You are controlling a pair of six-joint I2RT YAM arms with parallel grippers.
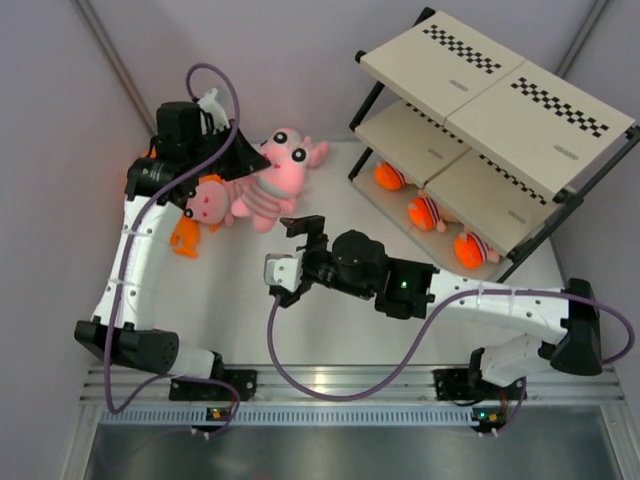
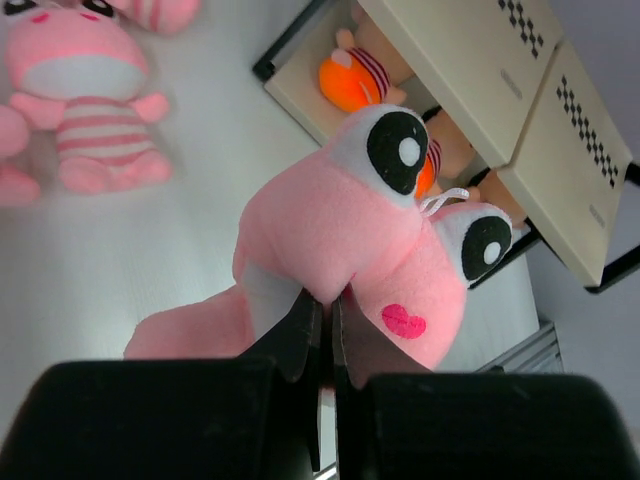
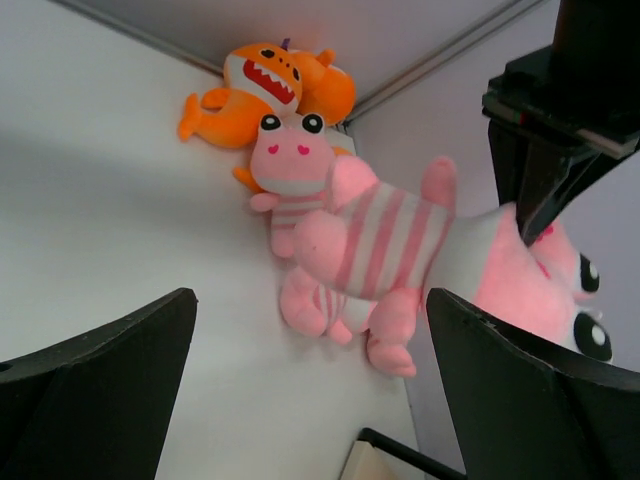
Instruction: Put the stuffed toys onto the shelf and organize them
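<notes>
My left gripper (image 1: pixel 257 162) (image 2: pixel 322 305) is shut on the head of a pink plush (image 1: pixel 272 185) (image 2: pixel 360 235) with a striped body (image 3: pixel 395 240), and holds it above the table. It also shows in the right wrist view (image 3: pixel 545 175). Another pink plush (image 1: pixel 207 200) (image 3: pixel 292 165) and an orange toothy plush (image 1: pixel 185 237) (image 3: pixel 265 75) lie at the far left. My right gripper (image 1: pixel 290 258) (image 3: pixel 310 400) is open and empty, at mid-table, facing the held plush. The shelf (image 1: pixel 500 90) (image 2: pixel 500 90) stands at the far right. Three orange plush (image 1: pixel 425 212) (image 2: pixel 345 82) sit on its bottom tier.
Grey walls enclose the back and left, close behind the toy pile. A further pink plush (image 2: pixel 90 90) lies on the white table beyond the held one. A purple cable (image 1: pixel 300 370) loops from the right arm over the near table.
</notes>
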